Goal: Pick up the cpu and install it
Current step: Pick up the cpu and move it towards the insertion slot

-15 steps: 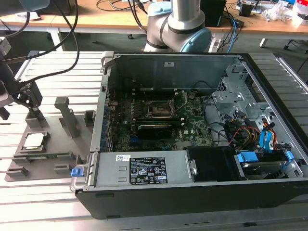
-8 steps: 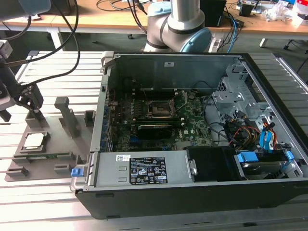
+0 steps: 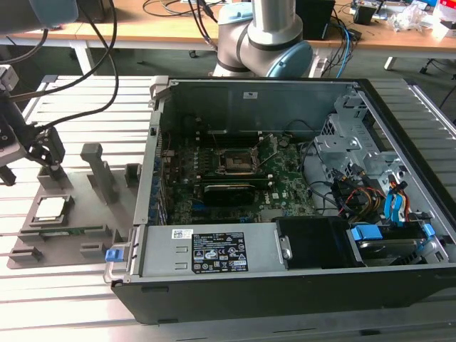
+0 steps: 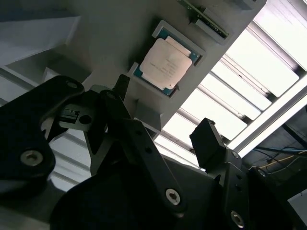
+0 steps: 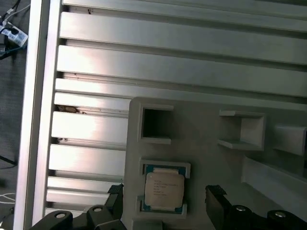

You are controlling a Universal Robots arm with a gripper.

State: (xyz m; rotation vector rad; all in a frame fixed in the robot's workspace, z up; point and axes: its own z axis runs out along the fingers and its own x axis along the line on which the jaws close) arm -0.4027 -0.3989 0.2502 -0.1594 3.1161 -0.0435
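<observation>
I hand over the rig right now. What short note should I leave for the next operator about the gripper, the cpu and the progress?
Gripper: open, empty, above the grey tray, with one finger on each side of the cpu in both wrist views.
Cpu: lies flat in its tray recess, not gripped.
Socket: inside the open case, to the exterior view's right of the tray.
Done: no step of the task yet.
Left: pick-up and install.
</observation>
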